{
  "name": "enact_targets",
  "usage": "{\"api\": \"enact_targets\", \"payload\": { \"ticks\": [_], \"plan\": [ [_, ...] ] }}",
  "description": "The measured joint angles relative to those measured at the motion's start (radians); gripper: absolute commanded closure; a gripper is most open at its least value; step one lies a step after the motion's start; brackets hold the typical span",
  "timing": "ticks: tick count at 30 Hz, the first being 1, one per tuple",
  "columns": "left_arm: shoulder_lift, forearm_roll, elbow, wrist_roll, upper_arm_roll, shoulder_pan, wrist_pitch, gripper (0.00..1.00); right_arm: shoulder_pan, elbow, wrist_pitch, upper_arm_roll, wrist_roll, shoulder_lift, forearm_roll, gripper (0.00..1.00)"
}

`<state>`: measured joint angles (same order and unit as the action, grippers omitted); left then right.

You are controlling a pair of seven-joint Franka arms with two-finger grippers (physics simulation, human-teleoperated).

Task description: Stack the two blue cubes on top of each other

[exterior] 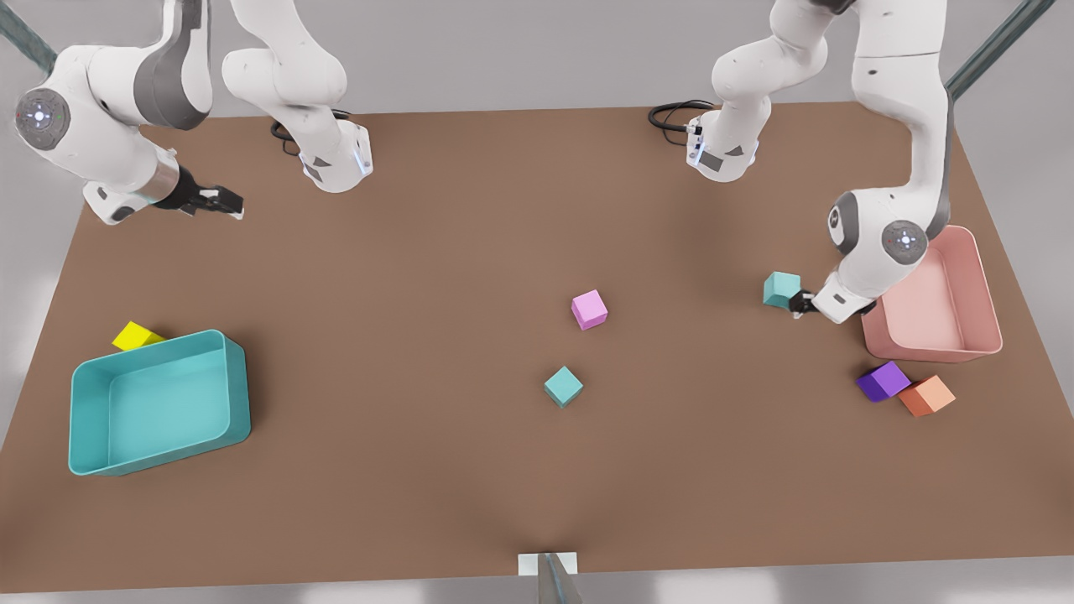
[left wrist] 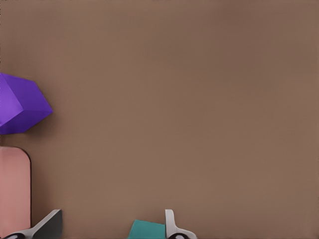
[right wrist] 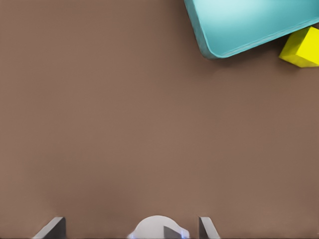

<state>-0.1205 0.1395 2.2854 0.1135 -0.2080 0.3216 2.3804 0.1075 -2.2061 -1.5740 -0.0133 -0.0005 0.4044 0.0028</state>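
Note:
One blue cube rests on the brown table near the middle, in front of a pink cube. The other blue cube is toward the front view's right, just left of the pink bin. My left gripper is low against this cube. In the left wrist view the left gripper is open, and the cube lies between the fingers, close against one fingertip. My right gripper hangs open above the table at the front view's far left; the right wrist view shows the right gripper with nothing between its fingers.
A pink bin stands at the front view's right, with a purple cube and an orange cube in front of it. A teal bin and a yellow cube sit at the left. Both arm bases stand at the table's far edge.

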Motion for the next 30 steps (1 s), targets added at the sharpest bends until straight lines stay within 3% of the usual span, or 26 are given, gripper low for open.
{"api": "enact_targets", "payload": {
  "ticks": [2, 9, 19, 30],
  "plan": [
    [-0.025, -0.003, -0.036, 0.003, 0.005, -0.02, -0.066, 0.0, 0.011, -0.033, -0.046, -0.056, -0.006, -0.01, -0.013, 0.0],
    [-0.077, -0.006, -0.022, 0.011, 0.009, -0.052, -0.195, 0.0, 0.065, -0.04, -0.153, -0.122, -0.022, -0.061, -0.029, 0.0],
    [-0.074, 0.034, 0.048, 0.026, 0.093, -0.07, -0.23, 0.0, 0.079, -0.028, -0.21, -0.131, -0.04, -0.07, -0.031, 0.0],
    [-0.082, 0.042, 0.084, 0.035, 0.1, -0.073, -0.173, 0.0, 0.082, -0.028, -0.224, -0.131, -0.05, -0.071, -0.03, 0.0]
  ]
}}
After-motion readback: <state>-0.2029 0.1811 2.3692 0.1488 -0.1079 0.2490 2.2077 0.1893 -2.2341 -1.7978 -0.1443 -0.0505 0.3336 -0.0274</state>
